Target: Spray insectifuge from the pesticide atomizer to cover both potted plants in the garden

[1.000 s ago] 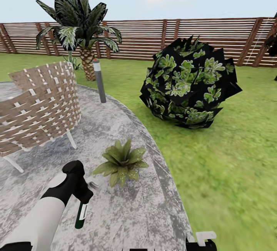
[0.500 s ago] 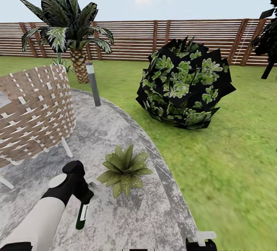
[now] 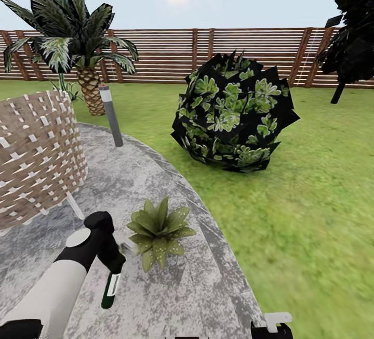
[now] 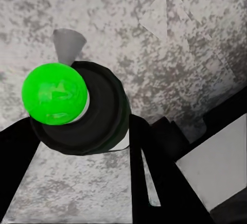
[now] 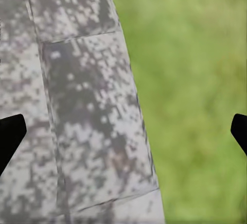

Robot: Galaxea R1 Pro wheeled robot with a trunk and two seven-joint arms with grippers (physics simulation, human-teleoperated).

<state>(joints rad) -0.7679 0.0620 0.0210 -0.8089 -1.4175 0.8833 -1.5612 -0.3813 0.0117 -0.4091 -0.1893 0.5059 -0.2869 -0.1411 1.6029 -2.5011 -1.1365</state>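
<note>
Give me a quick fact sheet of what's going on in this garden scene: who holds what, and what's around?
Place: round grey stone patio beside a lawn, wooden fence behind
Left gripper: shut on the pesticide atomizer, bottle hanging downward
Right gripper: open, holding nothing, over the patio's edge
Potted plant: on the patio, just right of the atomizer
Nearby: wicker chair, grey post, palm, dark round bush

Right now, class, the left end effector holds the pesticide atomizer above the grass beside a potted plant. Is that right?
Not quite. The head view shows the left end effector holding the pesticide atomizer above the grey stone patio, not the grass, beside the potted plant.
</note>
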